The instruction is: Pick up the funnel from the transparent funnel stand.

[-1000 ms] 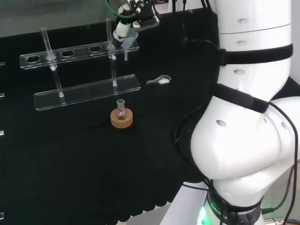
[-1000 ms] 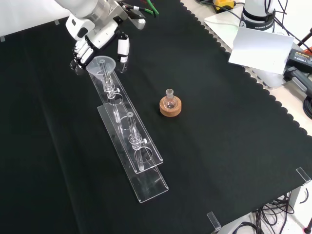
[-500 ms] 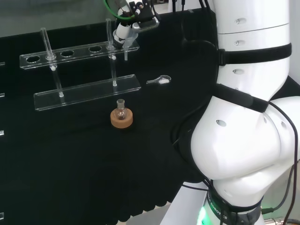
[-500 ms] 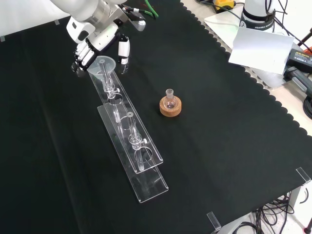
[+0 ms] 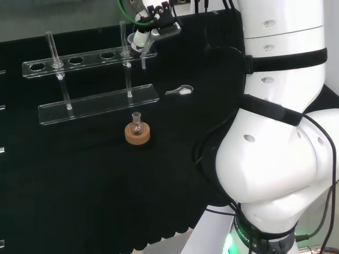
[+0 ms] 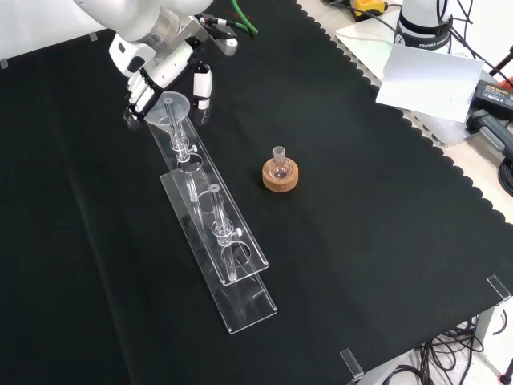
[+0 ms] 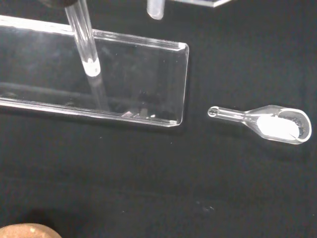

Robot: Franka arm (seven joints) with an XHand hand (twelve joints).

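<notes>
Hand at the funnel, funnel seated in the stand's end hole.
Your hand [image 6: 160, 68] curls fingers and thumb round the funnel [image 6: 167, 107] rim in front view; wrist view gives you the funnel stand [image 7: 133, 84] base and a glass spoon [image 7: 270, 123] holding white powder.

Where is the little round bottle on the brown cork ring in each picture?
Head view: the flask stands on its cork ring at centre, in front of the clear funnel stand.
Front view: flask to the right of the stand.
Wrist view: a piece of cork ring at the picture's edge.
Shared landmark: the stand.
</notes>
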